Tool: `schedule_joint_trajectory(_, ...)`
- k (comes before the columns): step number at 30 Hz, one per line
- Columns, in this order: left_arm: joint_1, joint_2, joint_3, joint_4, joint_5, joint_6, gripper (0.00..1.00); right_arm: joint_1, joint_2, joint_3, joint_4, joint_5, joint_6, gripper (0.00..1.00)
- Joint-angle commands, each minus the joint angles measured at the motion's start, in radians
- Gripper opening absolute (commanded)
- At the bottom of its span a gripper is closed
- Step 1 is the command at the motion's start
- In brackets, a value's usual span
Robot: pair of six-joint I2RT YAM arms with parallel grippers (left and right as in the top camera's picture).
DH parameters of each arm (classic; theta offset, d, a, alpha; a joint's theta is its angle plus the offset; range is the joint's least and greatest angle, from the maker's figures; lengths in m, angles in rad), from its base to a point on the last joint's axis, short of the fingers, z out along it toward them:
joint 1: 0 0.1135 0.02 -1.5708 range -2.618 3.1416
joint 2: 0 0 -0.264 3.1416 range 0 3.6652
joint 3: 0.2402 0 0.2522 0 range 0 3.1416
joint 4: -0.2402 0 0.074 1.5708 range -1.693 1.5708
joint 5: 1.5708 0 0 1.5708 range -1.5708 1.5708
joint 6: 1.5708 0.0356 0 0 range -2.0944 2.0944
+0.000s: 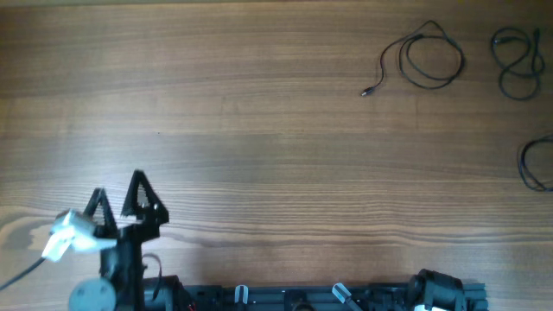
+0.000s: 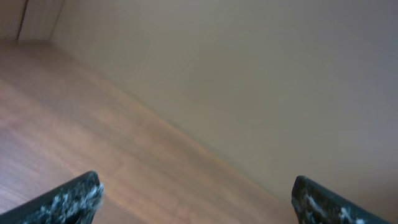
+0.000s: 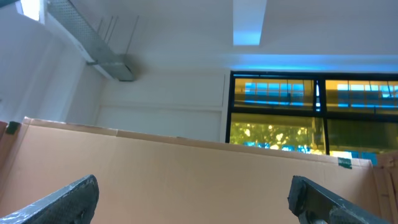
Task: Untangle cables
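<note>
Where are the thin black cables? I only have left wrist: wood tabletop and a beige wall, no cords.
Observer: Overhead shows them across the wooden table, far right side, well away from the left gripper.
Operator: One tangle?
Observer: No. There are three separate bunches: a looped thin black cable with a metallic plug tip, a folded black cable beside it, and a third black cable cut off by the frame edge. None of them touch.
Operator: Right gripper?
Observer: The right wrist view shows the right gripper open and empty, aimed up at a cardboard wall and windows.
</note>
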Motion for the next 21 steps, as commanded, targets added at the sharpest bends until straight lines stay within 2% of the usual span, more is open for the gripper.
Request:
schedule_joint_trajectory(1, 0.005, -0.004, -0.179, 0.156, 0.005, 0.004, 1.0, 0.0, -0.022, 0.008, 0.002, -0.01, -0.008, 1.0)
schedule_joint_trajectory(7, 0.005, -0.004, -0.488, 0.542, 0.004, 0.005, 1.0, 0.0, -0.022, 0.008, 0.001, -0.01, -0.005, 1.0)
schedule_joint_trajectory(11, 0.003, 0.0, -0.504, 0.54, 0.001, 0.017, 1.0, 0.0, -0.023, 0.007, -0.013, -0.01, 0.002, 1.0)
schedule_joint_trajectory(14, 0.003, 0.0, -0.504, 0.488, 0.0, 0.091, 1.0, 0.0, -0.058, 0.006, -0.037, -0.009, 0.001, 1.0)
schedule_joint_trajectory(17, 0.003, 0.005, -0.504, 0.451, 0.001, 0.091, 1.0, -0.017, -0.142, 0.011, -0.098, -0.009, -0.002, 1.0)
schedule_joint_trajectory(21, 0.003, 0.006, -0.504, 0.451, 0.001, 0.091, 1.0, -0.032, -0.14, 0.011, -0.101, -0.009, 0.002, 1.0)
